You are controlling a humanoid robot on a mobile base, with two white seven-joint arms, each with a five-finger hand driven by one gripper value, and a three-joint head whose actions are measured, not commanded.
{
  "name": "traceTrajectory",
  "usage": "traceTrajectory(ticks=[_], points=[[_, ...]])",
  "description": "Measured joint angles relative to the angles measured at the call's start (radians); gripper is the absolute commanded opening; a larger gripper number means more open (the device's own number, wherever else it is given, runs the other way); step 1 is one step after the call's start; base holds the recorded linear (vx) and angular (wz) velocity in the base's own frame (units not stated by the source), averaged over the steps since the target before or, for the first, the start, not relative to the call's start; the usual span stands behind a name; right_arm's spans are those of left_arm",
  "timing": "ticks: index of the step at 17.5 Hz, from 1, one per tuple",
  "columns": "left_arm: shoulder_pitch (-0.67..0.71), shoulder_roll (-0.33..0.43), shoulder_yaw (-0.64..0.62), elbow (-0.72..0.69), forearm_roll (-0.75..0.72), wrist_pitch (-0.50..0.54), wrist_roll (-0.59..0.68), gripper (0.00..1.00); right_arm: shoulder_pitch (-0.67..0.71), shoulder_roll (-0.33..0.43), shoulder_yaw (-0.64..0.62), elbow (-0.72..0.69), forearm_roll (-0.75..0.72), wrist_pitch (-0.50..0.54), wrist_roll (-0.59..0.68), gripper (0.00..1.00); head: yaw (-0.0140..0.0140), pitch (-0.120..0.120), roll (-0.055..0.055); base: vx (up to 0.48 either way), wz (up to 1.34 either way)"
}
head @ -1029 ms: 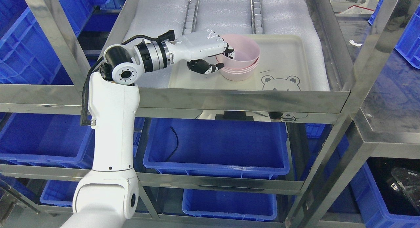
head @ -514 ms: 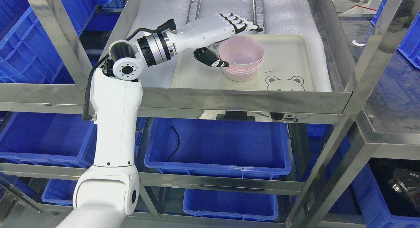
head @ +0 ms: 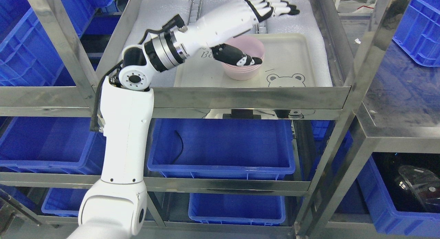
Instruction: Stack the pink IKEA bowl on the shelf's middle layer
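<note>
rising from the picture's near left, the robot's white left arm reaches over the steel front rail of the shelf [head: 240, 96], with blue bins [head: 221, 146] on the layers beneath it. just past the rail a cream tray [head: 295, 60] with a bear drawing rests on white foam padding [head: 154, 12], and on the tray sits the stack of pink bowls [head: 242, 65], upright, the top bowl nested squarely in those below. the left hand [head: 257, 29] hangs above the stack with its fingers [head: 275, 7] stretched out flat toward the far right and the thumb [head: 237, 56] crossing in front of the near rim; it holds nothing, and whether the thumb touches the rim cannot be told. judging by this, the stacking itself looks finished: the bowl is on the pile and released. what appears left is to draw the arm clear of the shelf without clipping the stack or the frame. farther back, two roller tracks [head: 194, 5] run along the foam. the right arm is out of view.
</note>
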Motion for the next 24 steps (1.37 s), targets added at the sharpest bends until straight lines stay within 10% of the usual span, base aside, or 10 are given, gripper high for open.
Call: traceTrajectory(ticks=[11,20,24], points=[[0.665,0.0,-0.111,-0.063,0.044,0.0,0.022,0.88,0.0,0.0,0.0,0.0,0.0,0.0,-0.004,1.0,0.0,0.0,0.0,-0.083,-0.01],[0.846,-0.001,0.022,0.134,0.299,-0.001,0.515,0.9,0.0,0.0,0.0,0.0,0.0,0.0,0.001,1.0,0.0,0.0,0.0,-0.045,0.01],[0.849,-0.001,0.065,0.102,0.396,0.225,0.628,1.0,0.0,0.0,0.0,0.0,0.0,0.0,0.001,1.0,0.0,0.0,0.0,-0.012,0.0]])
